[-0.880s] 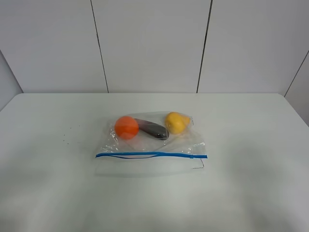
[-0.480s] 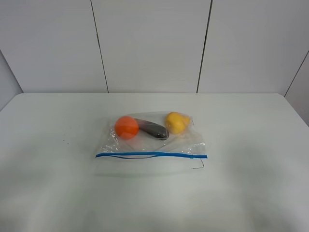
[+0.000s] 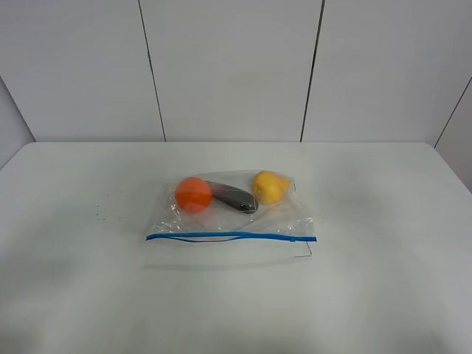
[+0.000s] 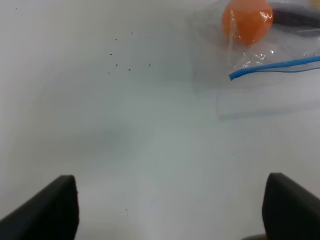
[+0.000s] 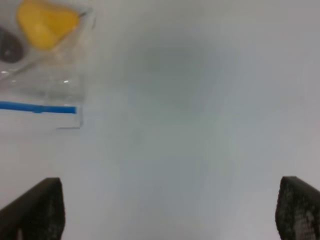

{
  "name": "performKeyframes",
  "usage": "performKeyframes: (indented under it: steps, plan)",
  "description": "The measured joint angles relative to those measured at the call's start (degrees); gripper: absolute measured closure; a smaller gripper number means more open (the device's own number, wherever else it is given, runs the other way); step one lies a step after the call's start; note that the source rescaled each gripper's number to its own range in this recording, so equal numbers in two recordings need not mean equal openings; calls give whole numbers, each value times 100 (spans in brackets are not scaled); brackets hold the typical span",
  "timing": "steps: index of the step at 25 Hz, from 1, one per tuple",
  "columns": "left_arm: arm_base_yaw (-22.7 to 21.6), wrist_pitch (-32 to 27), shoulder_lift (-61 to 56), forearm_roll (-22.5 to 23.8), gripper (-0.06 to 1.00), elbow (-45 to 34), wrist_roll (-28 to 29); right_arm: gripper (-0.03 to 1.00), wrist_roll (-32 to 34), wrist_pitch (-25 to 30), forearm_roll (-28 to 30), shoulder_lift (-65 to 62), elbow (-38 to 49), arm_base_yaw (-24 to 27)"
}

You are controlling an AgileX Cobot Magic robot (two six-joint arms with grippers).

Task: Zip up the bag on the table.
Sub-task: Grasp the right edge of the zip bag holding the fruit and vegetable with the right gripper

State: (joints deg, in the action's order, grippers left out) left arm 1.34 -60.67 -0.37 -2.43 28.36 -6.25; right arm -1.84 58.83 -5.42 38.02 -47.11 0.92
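Zipping not begun, by appearance: left claw (image 4: 170, 207) and right claw (image 5: 167, 207) both spread, empty, over the bench (image 3: 369, 295); bag (image 3: 228, 221) lies ahead of each, untouched, blue strip (image 3: 231, 236) seemingly gaping.

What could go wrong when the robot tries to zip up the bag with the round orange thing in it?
The bag is thin, crinkly plastic lying loose on the table, so it may slide along instead of zipping unless it is pinned down. The small slider on the blue zipper strip looks easy to miss or pinch badly. The round orange thing inside might roll and shift the bag.
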Motion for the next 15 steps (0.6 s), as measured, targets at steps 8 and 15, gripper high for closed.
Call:
performKeyframes:
  steps: [8,15]
  plan:
    - [0,0,0,0,-1,0,0,3,-202,-579,-625,3360,-929,0]
    - [0,0,0,0,-1,0,0,3,-1215,-1100,-1813,4933,-981,0]
